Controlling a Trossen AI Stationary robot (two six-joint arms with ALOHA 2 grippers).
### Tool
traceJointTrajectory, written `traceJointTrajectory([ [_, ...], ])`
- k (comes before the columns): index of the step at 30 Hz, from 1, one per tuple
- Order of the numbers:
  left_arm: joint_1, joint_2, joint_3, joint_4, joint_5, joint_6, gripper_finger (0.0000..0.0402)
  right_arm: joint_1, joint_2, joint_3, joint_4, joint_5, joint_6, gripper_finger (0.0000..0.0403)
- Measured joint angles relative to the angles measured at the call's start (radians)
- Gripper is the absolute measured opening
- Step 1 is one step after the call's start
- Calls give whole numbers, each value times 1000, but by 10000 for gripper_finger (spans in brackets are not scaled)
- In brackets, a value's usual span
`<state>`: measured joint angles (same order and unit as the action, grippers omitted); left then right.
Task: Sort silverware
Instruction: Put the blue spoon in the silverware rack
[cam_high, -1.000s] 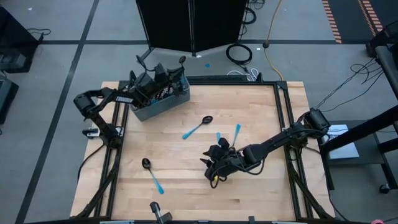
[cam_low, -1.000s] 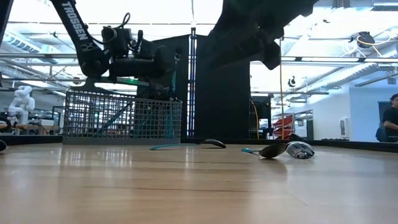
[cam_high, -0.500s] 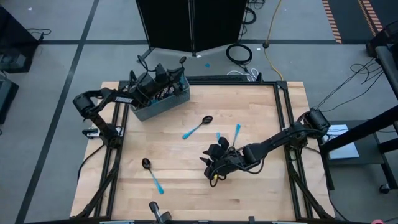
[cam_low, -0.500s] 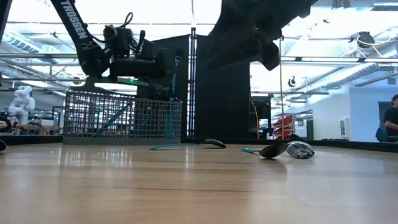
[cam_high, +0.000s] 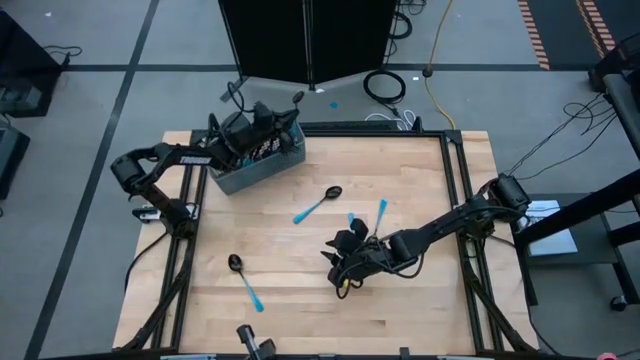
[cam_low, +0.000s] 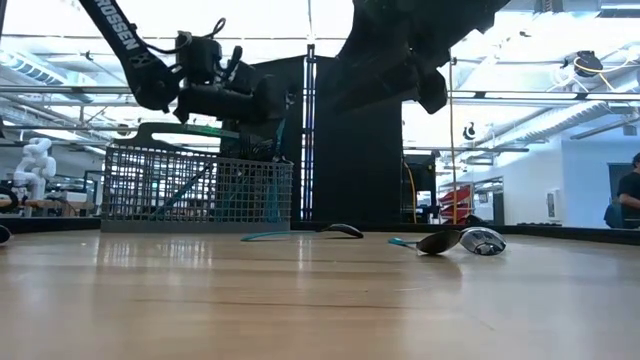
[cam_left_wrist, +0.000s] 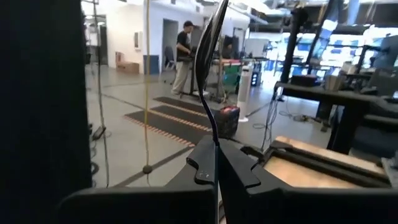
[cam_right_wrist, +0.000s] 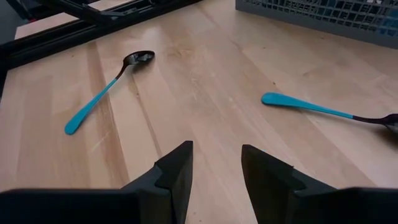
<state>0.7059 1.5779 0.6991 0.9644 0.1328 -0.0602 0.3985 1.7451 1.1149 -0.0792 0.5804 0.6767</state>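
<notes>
A grey wire-mesh basket (cam_high: 258, 165) with silverware stands at the table's far left corner. My left gripper (cam_high: 283, 120) hovers level above it, shut on a spoon (cam_high: 298, 98) whose dark head stands up past the fingers. The spoon's light-blue handle (cam_low: 278, 132) hangs down toward the basket's rim. My right gripper (cam_high: 345, 265) stands open above the table's middle, tilted down, with nothing between its fingers (cam_right_wrist: 177, 165). Loose spoons lie flat on the wood: one at the centre (cam_high: 320, 203), one near left (cam_high: 245, 281), two beside the right arm (cam_high: 381, 210). My left gripper pinches the spoon's slim neck (cam_left_wrist: 215, 138) between its two fingers, which come in level and lie across it. The spoon stands nearly upright, seen edge on, head above the fingers and handle below. Whether the handle's lower end is clear of the basket I cannot tell.
Black rails (cam_high: 455, 190) frame the wooden table. A loose spoon lies between the basket and my right gripper. A black cabinet (cam_high: 305, 40) stands behind the far edge. People (cam_left_wrist: 185, 50) stand far off in the room.
My left gripper has risen a little above the basket, still shut on the spoon, which has come up with it.
</notes>
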Motion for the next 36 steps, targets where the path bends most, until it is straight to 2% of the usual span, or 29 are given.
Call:
traceJointTrajectory([
  [11,-3,-7,80,17,100,10,0,0,0,0,-1,-1,-9,130],
  [15,-20,-9,80,-28,39,17,0,1,0,0,-3,-1,-20,130],
  [19,-39,1,80,-108,-26,117,0,1,0,0,-4,-2,-33,130],
  [22,-45,29,79,-116,-30,151,0,1,0,0,-4,-2,-35,130],
  [27,-28,45,64,-25,-32,124,0,2,0,0,-4,-2,-35,130],
  [32,3,46,-60,199,-48,25,0,11,2,0,-1,-2,-31,130],
  [36,2,42,-99,227,-82,62,0,17,8,-1,-2,-3,-36,130],
])
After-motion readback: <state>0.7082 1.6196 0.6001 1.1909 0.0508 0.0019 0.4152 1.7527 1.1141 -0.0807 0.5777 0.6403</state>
